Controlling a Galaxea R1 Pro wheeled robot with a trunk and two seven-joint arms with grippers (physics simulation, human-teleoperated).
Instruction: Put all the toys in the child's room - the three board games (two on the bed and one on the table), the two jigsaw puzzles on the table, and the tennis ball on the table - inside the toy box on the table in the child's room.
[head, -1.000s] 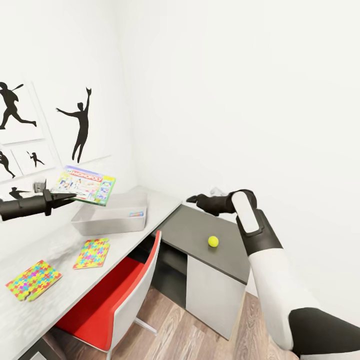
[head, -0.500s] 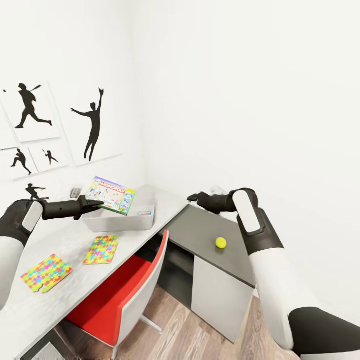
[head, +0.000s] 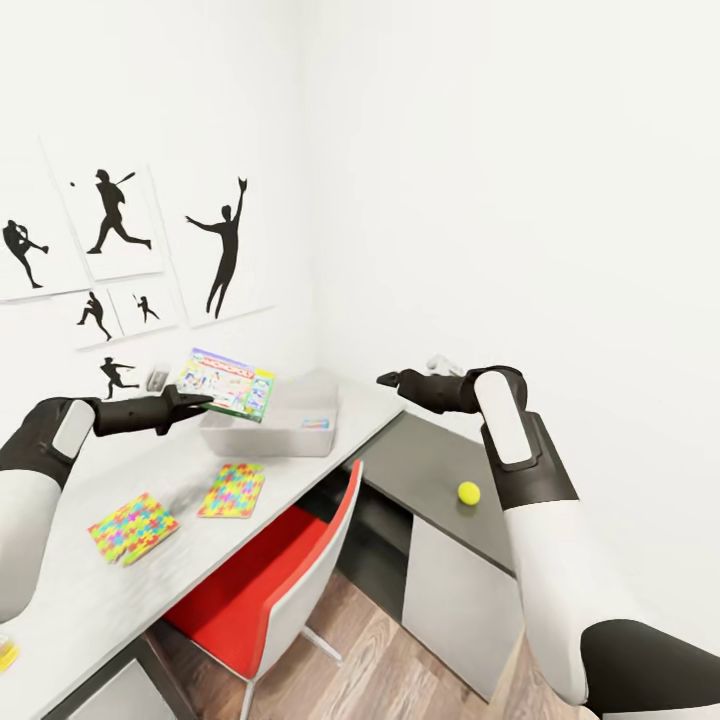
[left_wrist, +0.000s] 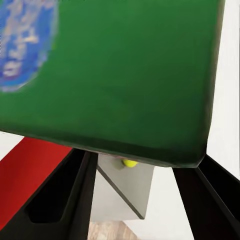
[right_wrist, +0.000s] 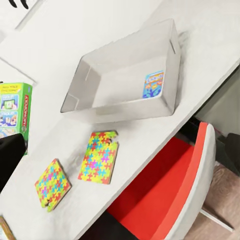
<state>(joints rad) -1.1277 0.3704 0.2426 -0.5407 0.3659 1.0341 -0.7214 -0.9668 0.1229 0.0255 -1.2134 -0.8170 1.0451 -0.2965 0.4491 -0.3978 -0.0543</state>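
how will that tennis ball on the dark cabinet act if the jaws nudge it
The tennis ball is round and sits alone on a flat dark cabinet top, so a nudge would likely send it rolling. Nothing beside it looks able to stop it, so it may run off the edge. It is small, so probably light.

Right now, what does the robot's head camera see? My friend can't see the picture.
The left gripper holds a Monopoly board game above a grey toy box on a long table. Two jigsaw puzzles lie nearby, and a tennis ball sits on a dark cabinet.
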